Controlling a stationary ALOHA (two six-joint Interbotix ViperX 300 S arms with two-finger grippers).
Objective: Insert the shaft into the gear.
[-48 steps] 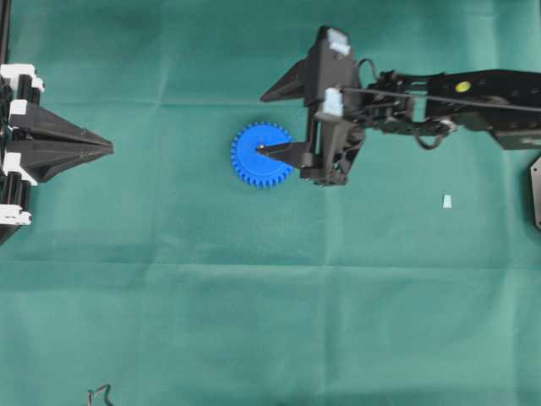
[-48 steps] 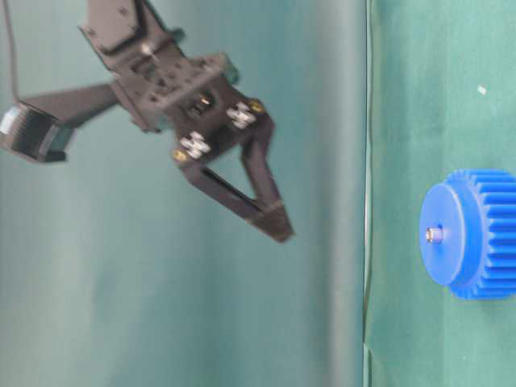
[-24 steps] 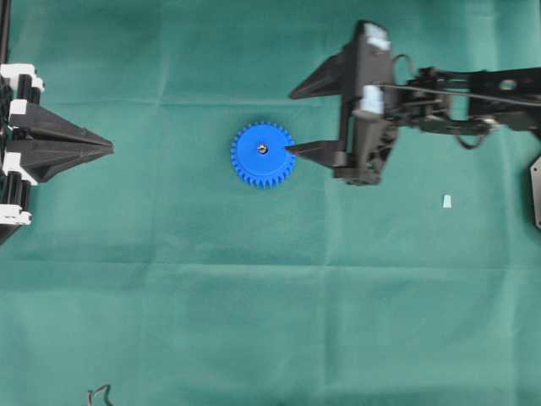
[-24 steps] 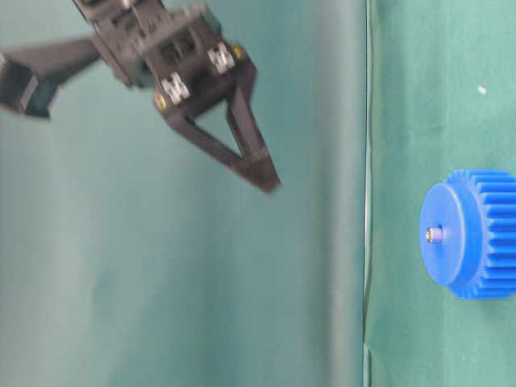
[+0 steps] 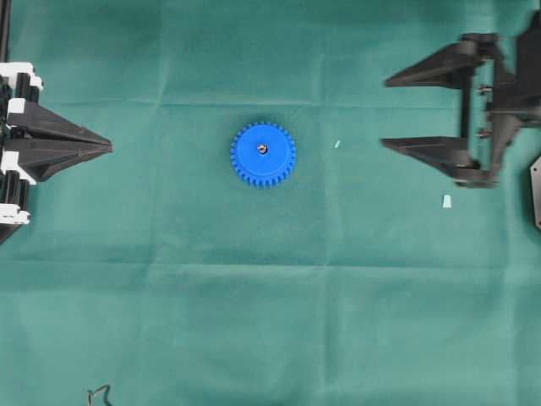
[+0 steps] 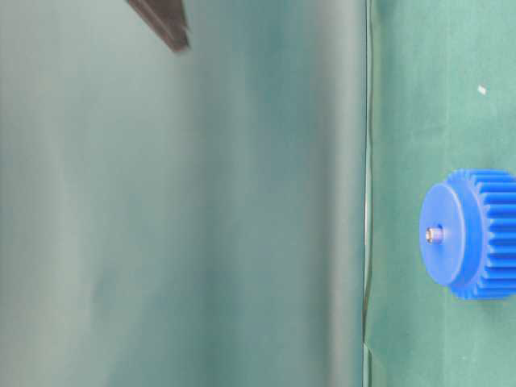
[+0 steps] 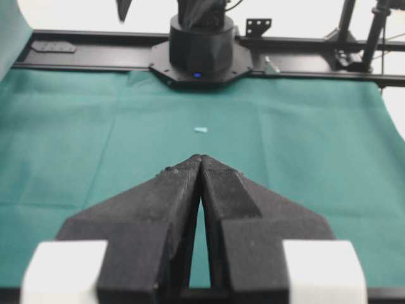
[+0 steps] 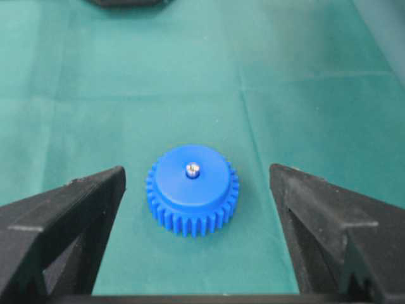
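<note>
The blue gear (image 5: 263,155) lies flat on the green cloth near the table's middle. A small silvery shaft (image 5: 262,149) stands in its centre hole, its tip showing above the hub (image 8: 192,168) (image 6: 434,235). My right gripper (image 5: 385,112) hangs open well to the right of the gear, with nothing between its fingers; in the right wrist view the gear (image 8: 192,189) sits ahead between the two spread fingers. My left gripper (image 5: 110,148) rests at the left edge, shut and empty, its tips pressed together (image 7: 201,158).
A small white wedge-shaped bit (image 5: 445,200) lies on the cloth at the right. A tiny pale speck (image 5: 336,144) lies between the gear and the right gripper. The right arm's round black base (image 7: 201,47) stands at the far side in the left wrist view.
My right gripper has drawn back to the right and away from the gear, open throughout. The shaft stays in the gear's hole. The left arm has not moved.
</note>
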